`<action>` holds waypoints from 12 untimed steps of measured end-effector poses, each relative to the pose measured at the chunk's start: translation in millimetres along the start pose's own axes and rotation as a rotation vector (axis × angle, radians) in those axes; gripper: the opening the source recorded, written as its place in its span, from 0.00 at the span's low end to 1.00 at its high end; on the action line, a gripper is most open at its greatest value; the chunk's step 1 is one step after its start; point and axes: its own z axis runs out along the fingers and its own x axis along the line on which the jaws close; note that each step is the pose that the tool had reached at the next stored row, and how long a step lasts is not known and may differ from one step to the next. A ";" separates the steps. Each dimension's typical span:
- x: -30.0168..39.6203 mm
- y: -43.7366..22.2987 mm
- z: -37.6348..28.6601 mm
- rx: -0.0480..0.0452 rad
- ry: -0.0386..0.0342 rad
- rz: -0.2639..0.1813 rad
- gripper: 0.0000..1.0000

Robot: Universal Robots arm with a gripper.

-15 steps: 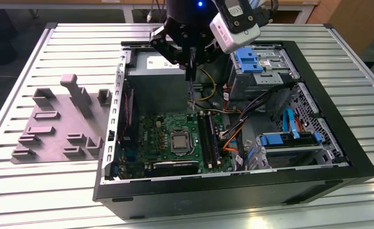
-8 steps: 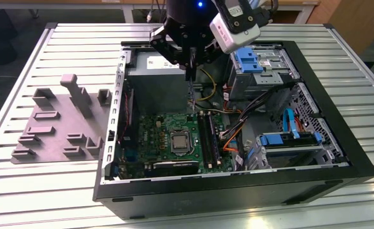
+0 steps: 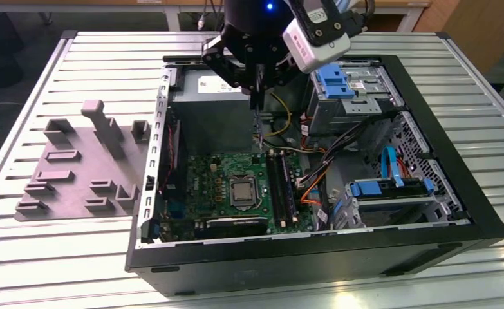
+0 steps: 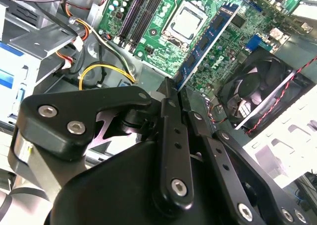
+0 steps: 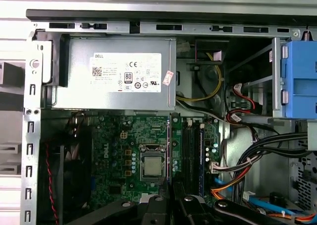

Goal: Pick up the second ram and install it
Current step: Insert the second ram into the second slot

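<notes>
i see a ribbed metal bench [image 3: 80,58] carrying an open black computer case [image 3: 457,212] and, at nine o'clock from the case in the exterior view, a grey fixture block [image 3: 80,170] with raised pegs. beyond the bench at twelve o'clock there is a wooden-fronted bench or cabinet edge.

my claw [image 3: 257,103] hangs above the case near its power-supply end, at twelve o'clock from the green motherboard [image 3: 208,187]. its fingers [image 4: 171,136] are pressed close together on the second ram [image 4: 205,44], gripping the stick by one end so it hangs down edge-on toward the board.

in the exterior view the stick is just a thin dark line under the claw. the second wrist view shows its blue-green face and black chips, lying across the processor socket [image 4: 185,19] area with a fan [image 4: 250,88] at four o'clock of it. the first wrist view shows the grey power supply [image 5: 121,74], the black memory slots [image 5: 190,153] beside the socket, and a blue drive bracket [image 5: 299,79] at three o'clock.
</notes>
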 end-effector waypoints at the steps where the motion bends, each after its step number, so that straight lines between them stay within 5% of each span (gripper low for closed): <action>1: 0.0 -1.1 0.1 0.0001 0.0001 0.000 0.14; 12: -5.5 -3.9 14.0 0.0001 -0.0003 0.009 0.14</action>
